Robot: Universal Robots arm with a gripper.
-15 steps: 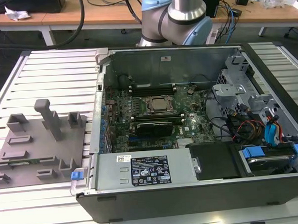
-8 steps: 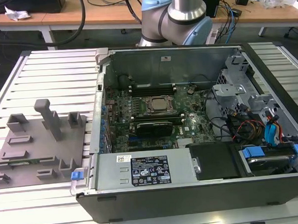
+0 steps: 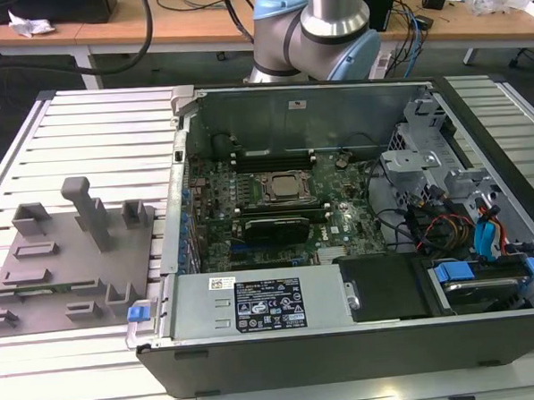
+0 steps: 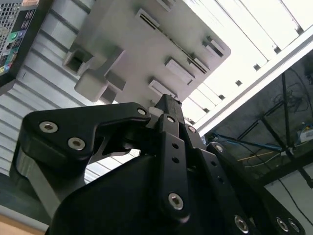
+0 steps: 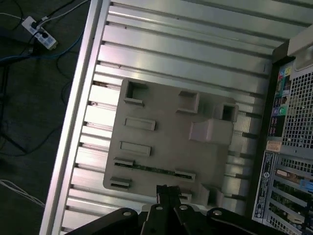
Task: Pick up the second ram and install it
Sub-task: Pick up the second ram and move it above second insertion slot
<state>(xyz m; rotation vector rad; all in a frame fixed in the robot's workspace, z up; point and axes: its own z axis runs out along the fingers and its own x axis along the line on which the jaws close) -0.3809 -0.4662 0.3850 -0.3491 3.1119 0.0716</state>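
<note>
A long, narrow green memory stick (image 5: 151, 169) lies flat in a slot of a pale grey moulded plastic fixture plate (image 3: 73, 255), not yet lifted. The plate rests on a ribbed aluminium desk (image 3: 102, 128) at 9 o'clock from an open black-and-silver computer case (image 3: 347, 353) in the exterior view. On the plate, the stick's slot runs along the edge toward 6 o'clock.

In the first wrist view a black gripper (image 5: 165, 188) hangs over that same edge of the plate, just beside the stick. Its jaws are drawn together with nothing between them. Whether the tips touch the plate cannot be told. The second wrist view shows the linkages meeting at one narrow tip above the plate's raised blocks.

A square grey post (image 3: 84, 205) stands upright near the plate's middle, and a small blue clip (image 3: 140, 310) sits at the case's corner beside it.

Inside the case a green motherboard (image 3: 349, 218) lies flat, with a square metal processor socket (image 3: 284, 187) near its centre. Long black slot rails (image 3: 273, 153) run at 12 o'clock from the socket. A silver labelled power supply box (image 3: 254, 304) lines the case wall at 6 o'clock. The silver and pale blue robot arm (image 3: 329, 17) rises behind the case at 12 o'clock.
</note>
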